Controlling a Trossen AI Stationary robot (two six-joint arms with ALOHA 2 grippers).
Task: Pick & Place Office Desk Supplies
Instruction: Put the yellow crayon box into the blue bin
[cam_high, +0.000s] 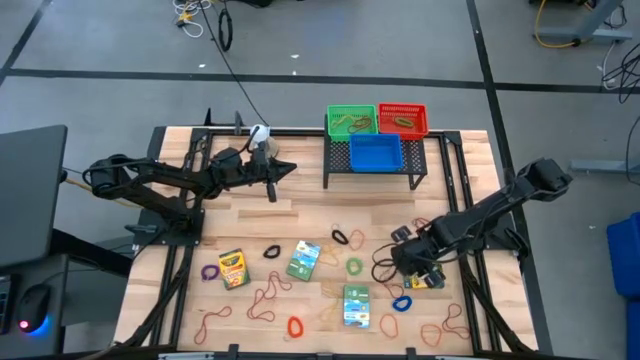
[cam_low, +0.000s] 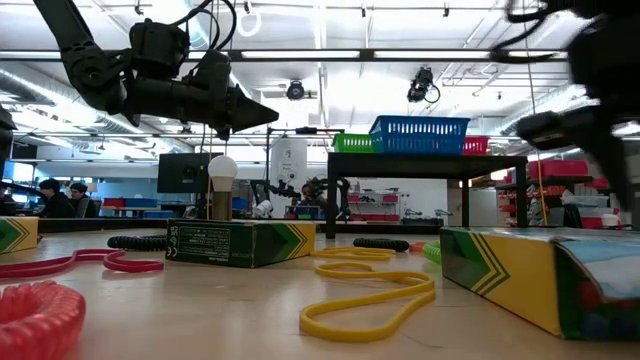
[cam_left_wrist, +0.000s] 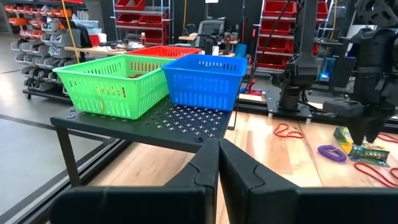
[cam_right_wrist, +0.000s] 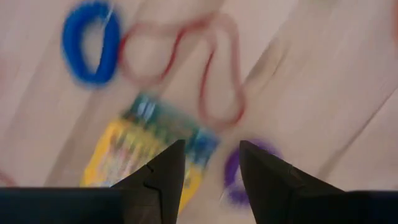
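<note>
My right gripper (cam_high: 419, 268) hovers open over the table's right part. In its wrist view the open fingers (cam_right_wrist: 211, 158) stand above a yellow crayon box (cam_right_wrist: 140, 149), with a purple loop (cam_right_wrist: 231, 169), a blue loop (cam_right_wrist: 90, 40) and a reddish rubber band (cam_right_wrist: 214, 68) close by. The same box (cam_left_wrist: 367, 151) lies flat on the wood under that gripper. More crayon boxes (cam_high: 232, 268) (cam_high: 303, 260) (cam_high: 356, 305), rubber bands (cam_high: 268, 290) and loops (cam_high: 354, 266) lie scattered on the near half. My left gripper (cam_high: 285, 168) is shut, raised at the far left, pointing toward the rack.
A black mesh rack (cam_high: 375, 165) stands at the far edge and carries a green basket (cam_high: 351, 120), a red basket (cam_high: 403, 118) and a blue basket (cam_high: 375, 152). A white ball on a stand (cam_high: 259, 133) sits beside my left gripper. People sit in the room behind (cam_low: 60, 200).
</note>
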